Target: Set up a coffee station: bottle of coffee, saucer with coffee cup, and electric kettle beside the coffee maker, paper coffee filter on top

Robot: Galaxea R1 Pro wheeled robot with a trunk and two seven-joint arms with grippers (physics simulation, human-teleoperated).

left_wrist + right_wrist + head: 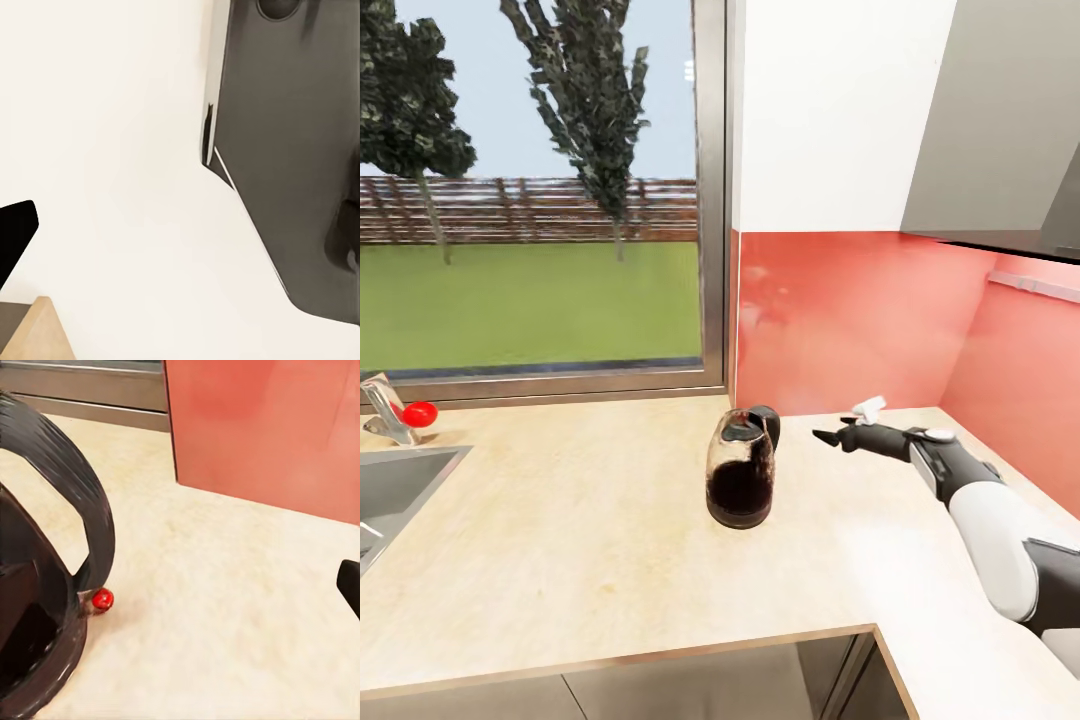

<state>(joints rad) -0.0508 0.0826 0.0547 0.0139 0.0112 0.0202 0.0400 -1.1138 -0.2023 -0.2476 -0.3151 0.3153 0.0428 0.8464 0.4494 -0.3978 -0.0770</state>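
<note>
- Legibly, we are finding no writing or brand mark on any surface.
- We are seeing the electric kettle standing upright on the countertop, its clear body holding a dark fill; in the right wrist view its black handle is arching above a small red switch.
- We are holding the right gripper beside the kettle's handle, apart from it, fingers spread and holding nothing.
- We cannot tell the left gripper's state.
- A white crumpled piece is part of the right gripper.

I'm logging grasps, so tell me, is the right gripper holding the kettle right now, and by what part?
No. The right gripper is open beside the electric kettle, short of its handle, holding nothing.
</note>
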